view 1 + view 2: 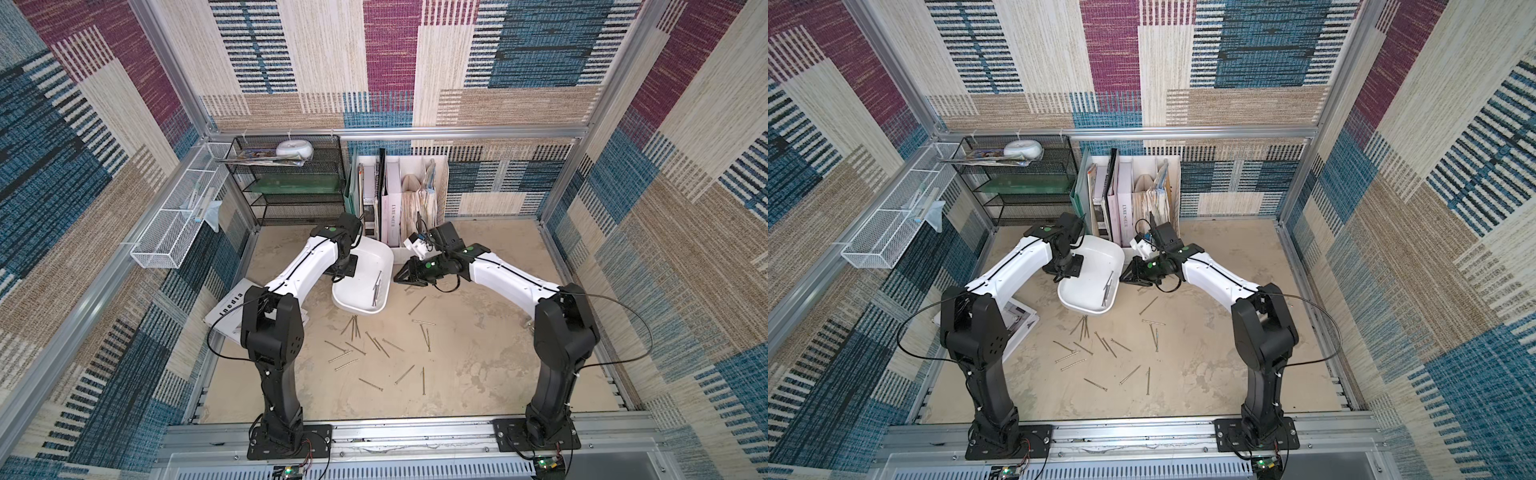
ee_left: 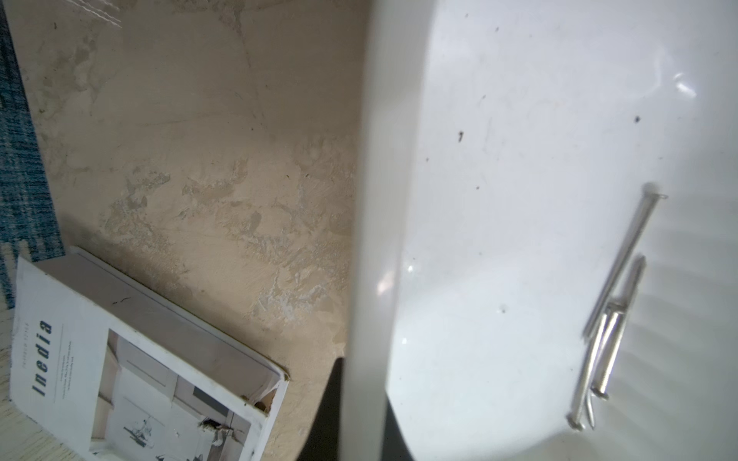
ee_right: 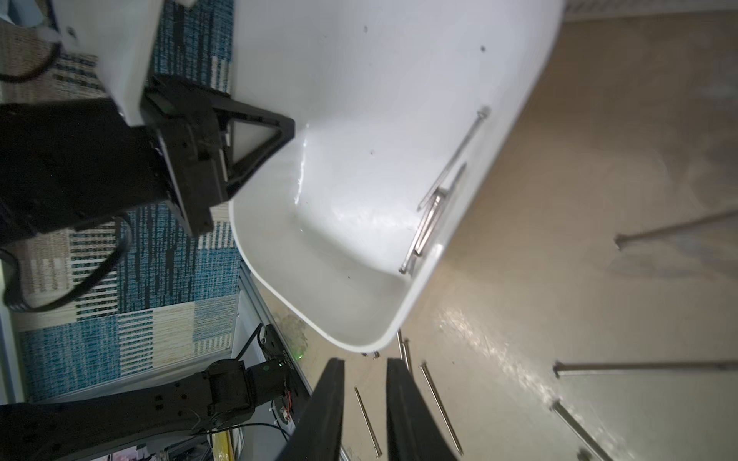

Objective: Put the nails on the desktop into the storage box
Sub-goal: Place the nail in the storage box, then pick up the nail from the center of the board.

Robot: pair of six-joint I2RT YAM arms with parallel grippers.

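Lying scattered on the near desktop (image 1: pixel 478 365) in a top view, the nails (image 1: pixel 354 326) look light, stiff and slick, best pinched mid-shaft; the left wrist view shows a few inside the storage box (image 2: pixel 499 239), and the right wrist view shows the left gripper (image 3: pixel 287 127) clamping its rim and the right gripper (image 3: pixel 364 371) slightly spread, empty.
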